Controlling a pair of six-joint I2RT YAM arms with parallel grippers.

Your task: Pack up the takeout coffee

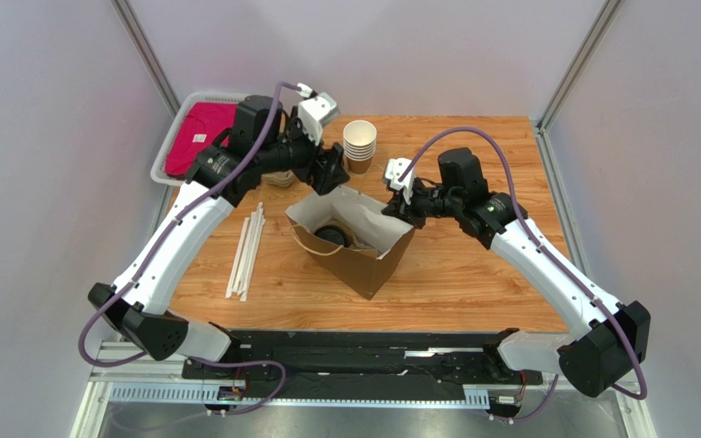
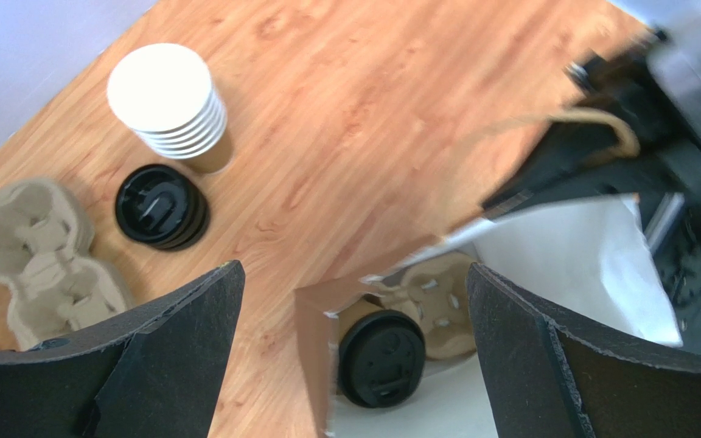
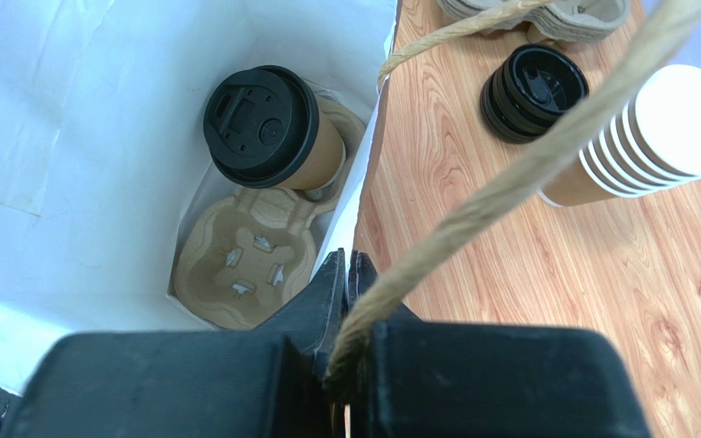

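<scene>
The takeout coffee (image 3: 261, 128), a brown paper cup with a black lid, stands in a pulp cup carrier (image 3: 244, 265) at the bottom of the open brown paper bag (image 1: 363, 260) in the middle of the table. The left wrist view looks down on the coffee (image 2: 382, 358) past the bag's rim. My left gripper (image 2: 354, 269) hangs open above the bag's far left corner, holding nothing. My right gripper (image 3: 345, 260) is shut on the bag's far twine handle (image 3: 510, 178), which runs out between its fingers. From above, the coffee (image 1: 331, 234) shows as a dark disc inside the bag.
Behind the bag stand a stack of lidless white-rimmed cups (image 1: 360, 144), a pile of black lids (image 2: 160, 206) and spare pulp carriers (image 2: 39, 260). Paper straws (image 1: 246, 248) lie left of the bag. A white basket (image 1: 169, 160) with pink cloth sits at the far left corner.
</scene>
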